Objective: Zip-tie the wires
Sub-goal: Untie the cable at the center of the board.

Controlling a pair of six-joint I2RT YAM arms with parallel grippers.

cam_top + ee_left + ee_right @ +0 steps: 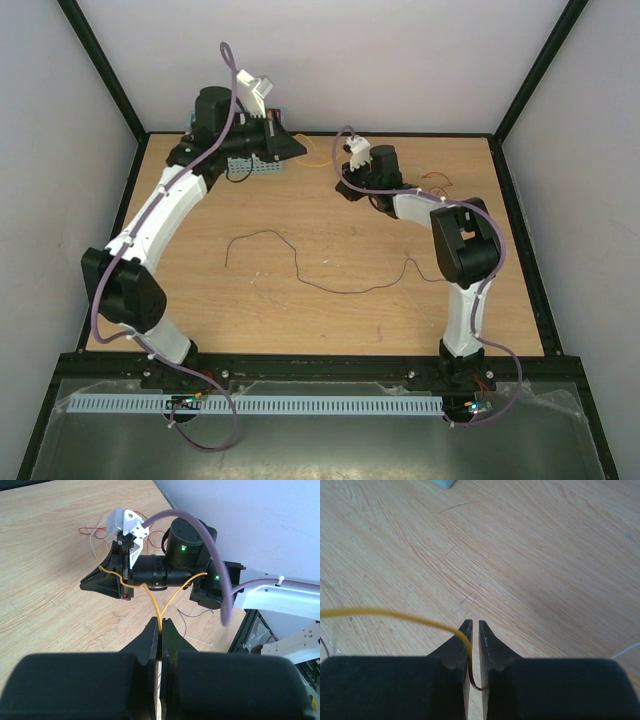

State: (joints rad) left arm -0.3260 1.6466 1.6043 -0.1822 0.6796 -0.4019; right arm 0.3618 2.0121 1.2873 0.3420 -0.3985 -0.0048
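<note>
the left gripper, jaws pressed together, is pinching the orange wire. the wire is running sideways over the far table into the right gripper, whose jaws are nearly closed around it; i cannot tell if they are gripping. a dark wire is lying left-to-right mid-table.

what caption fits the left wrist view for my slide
left claw shut on the orange wire, its two strands rising in a v toward the right arm above the wooden table
</note>
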